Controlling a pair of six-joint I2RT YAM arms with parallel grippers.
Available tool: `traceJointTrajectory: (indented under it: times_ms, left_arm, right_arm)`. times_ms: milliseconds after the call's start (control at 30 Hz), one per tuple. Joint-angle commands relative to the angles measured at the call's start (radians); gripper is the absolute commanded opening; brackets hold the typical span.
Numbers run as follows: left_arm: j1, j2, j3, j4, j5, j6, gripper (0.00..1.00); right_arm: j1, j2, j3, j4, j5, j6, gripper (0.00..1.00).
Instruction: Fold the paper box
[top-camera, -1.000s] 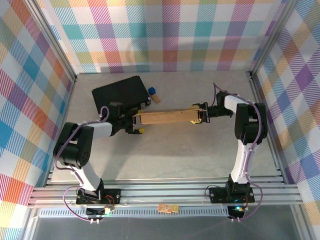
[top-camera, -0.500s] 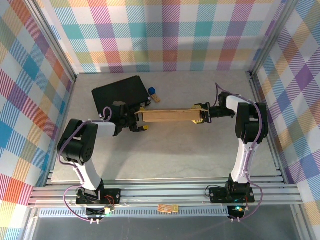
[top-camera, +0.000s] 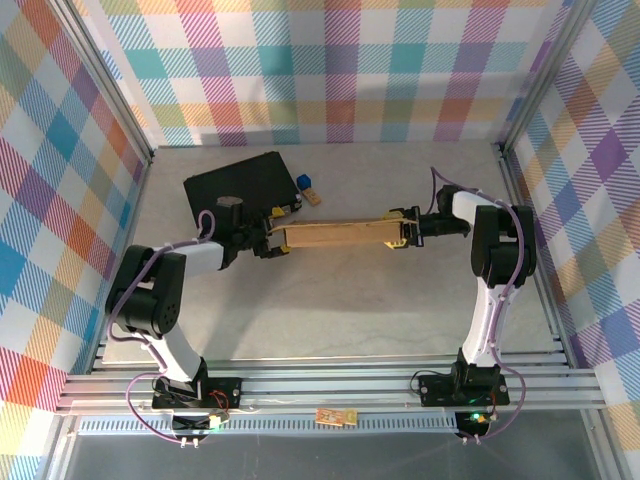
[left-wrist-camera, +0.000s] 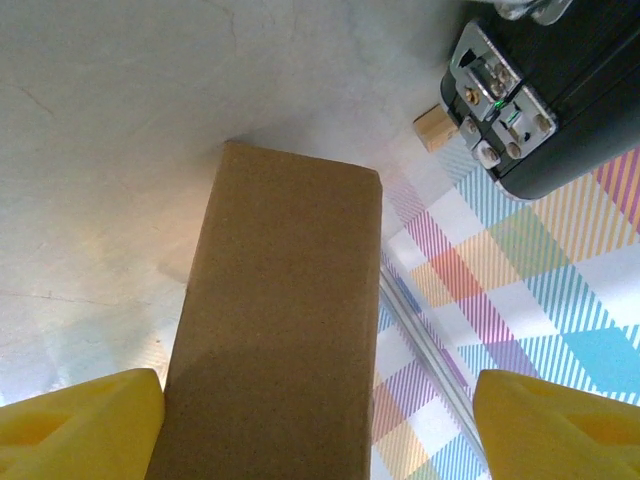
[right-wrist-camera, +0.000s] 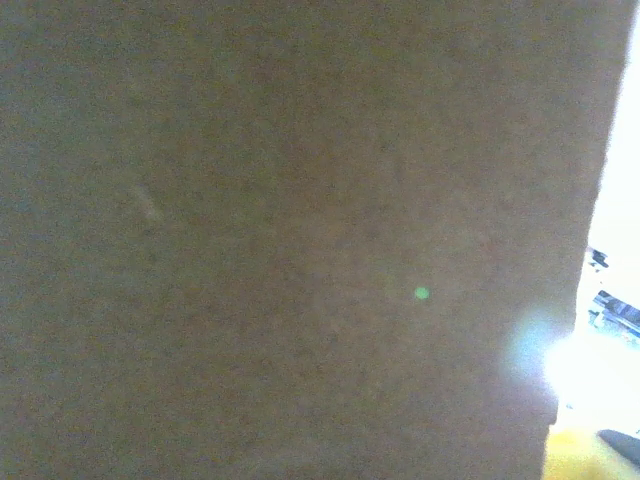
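The paper box (top-camera: 335, 234) is seen lying L-R across the table (top-camera: 330, 310) mid-area, nearer the far edge, just beside the black case (top-camera: 240, 185). Its right end is apparently clamped by the right gripper (top-camera: 402, 231), the wrist view being blurred. The left gripper (top-camera: 272, 241) is spread wide round the other end, unclamped.

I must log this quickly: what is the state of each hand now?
Left hand: open, box between its fingers.
Right hand: closed on the box's end.
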Motion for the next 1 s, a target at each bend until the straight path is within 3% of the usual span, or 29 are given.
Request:
traceJointTrajectory:
  times_ms: [0, 333, 433, 533, 667, 833, 967]
  left_arm:
    - [-0.039, 0.012, 0.008, 0.062, 0.072, -0.035, 0.79]
    - [-0.122, 0.053, 0.022, 0.168, 0.049, -0.100, 0.76]
    - [-0.136, 0.060, 0.007, 0.200, 0.037, -0.119, 0.66]
    - [-0.137, 0.045, -0.020, 0.205, 0.020, -0.135, 0.48]
    - [-0.137, 0.009, -0.028, 0.168, 0.002, -0.147, 0.39]
    - [-0.127, -0.097, -0.022, -0.045, -0.029, -0.138, 0.34]
    - [-0.096, -0.192, 0.045, -0.405, -0.015, -0.067, 0.30]
  right_arm:
    - [0.016, -0.002, 0.004, -0.034, 0.022, -0.005, 0.39]
    - [0.017, 0.019, 0.024, -0.030, 0.018, -0.002, 0.39]
    - [0.017, 0.022, 0.025, -0.030, 0.018, -0.003, 0.39]
    - [0.015, 0.021, 0.024, -0.031, 0.020, -0.005, 0.39]
    - [0.012, 0.018, 0.050, -0.062, 0.052, -0.038, 0.54]
    - [-0.014, -0.048, 0.066, -0.053, 0.168, -0.036, 0.68]
    - [-0.045, -0.137, 0.084, -0.039, 0.270, -0.042, 0.70]
